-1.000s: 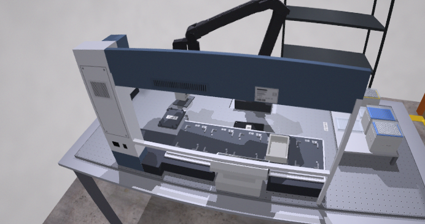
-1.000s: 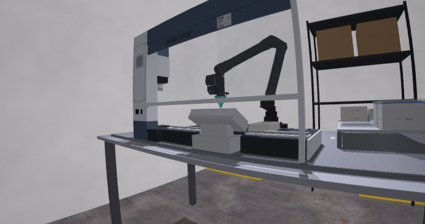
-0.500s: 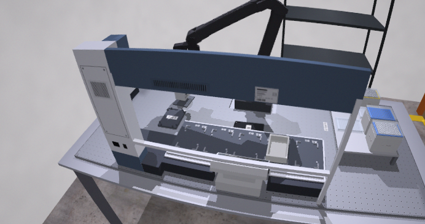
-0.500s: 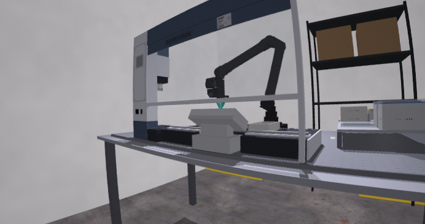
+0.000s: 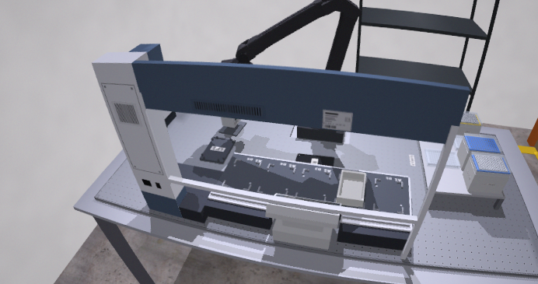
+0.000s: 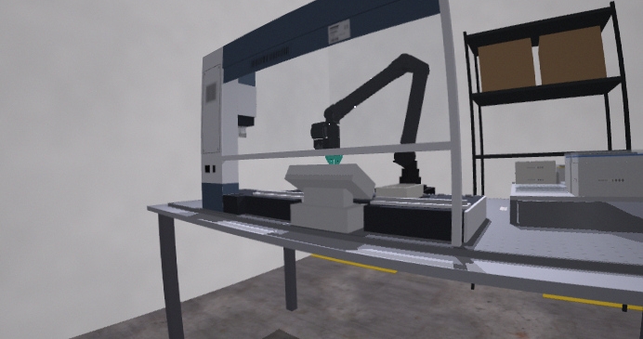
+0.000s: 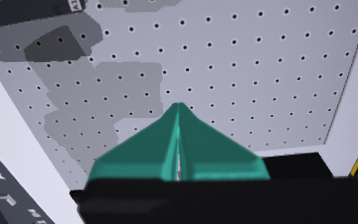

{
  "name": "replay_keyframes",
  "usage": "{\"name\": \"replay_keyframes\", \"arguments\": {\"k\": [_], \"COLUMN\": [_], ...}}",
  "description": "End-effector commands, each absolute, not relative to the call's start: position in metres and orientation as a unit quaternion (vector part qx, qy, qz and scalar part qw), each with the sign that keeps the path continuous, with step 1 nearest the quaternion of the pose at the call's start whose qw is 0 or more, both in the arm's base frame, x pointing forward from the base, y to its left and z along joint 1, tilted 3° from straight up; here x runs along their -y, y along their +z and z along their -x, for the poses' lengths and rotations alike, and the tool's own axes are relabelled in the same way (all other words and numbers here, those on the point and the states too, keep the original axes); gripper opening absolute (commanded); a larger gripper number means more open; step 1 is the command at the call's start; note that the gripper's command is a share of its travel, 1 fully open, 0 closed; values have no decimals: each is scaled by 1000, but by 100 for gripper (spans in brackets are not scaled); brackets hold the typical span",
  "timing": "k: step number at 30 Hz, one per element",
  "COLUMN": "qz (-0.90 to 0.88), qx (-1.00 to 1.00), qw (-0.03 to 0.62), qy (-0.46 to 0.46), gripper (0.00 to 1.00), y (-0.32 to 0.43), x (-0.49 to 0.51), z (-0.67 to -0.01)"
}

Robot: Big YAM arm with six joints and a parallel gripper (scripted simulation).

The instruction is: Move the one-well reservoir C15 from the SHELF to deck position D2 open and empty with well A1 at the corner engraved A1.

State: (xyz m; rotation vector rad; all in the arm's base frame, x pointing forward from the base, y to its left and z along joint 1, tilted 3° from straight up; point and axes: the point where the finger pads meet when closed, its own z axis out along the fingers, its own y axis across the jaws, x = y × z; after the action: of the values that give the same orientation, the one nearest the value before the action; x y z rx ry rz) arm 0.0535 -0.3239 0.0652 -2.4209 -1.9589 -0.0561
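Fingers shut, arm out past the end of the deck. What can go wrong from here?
1. In the wrist view the shut fingers point at perforated table. No key shows under them, so a press could miss.
2. The reservoir sits on the deck, but its label and A1 corner can't be read here. Pressing the key now may lock in a wrong orientation.

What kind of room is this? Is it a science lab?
Probably a lab with automated equipment. A big liquid handler stands on a holed table, a white reservoir sits on its deck, blue-topped tip racks wait nearby, and a black robot arm works there.
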Motion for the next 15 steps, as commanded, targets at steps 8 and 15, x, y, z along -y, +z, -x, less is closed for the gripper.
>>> {"name": "replay_keyframes", "arguments": {"k": [8, 15], "qz": [771, 772], "qx": [636, 636], "qw": [8, 5], "qy": [-15, -13], "gripper": [0, 0], "y": [48, 42], "x": [327, 329], "z": [-60, -60]}}
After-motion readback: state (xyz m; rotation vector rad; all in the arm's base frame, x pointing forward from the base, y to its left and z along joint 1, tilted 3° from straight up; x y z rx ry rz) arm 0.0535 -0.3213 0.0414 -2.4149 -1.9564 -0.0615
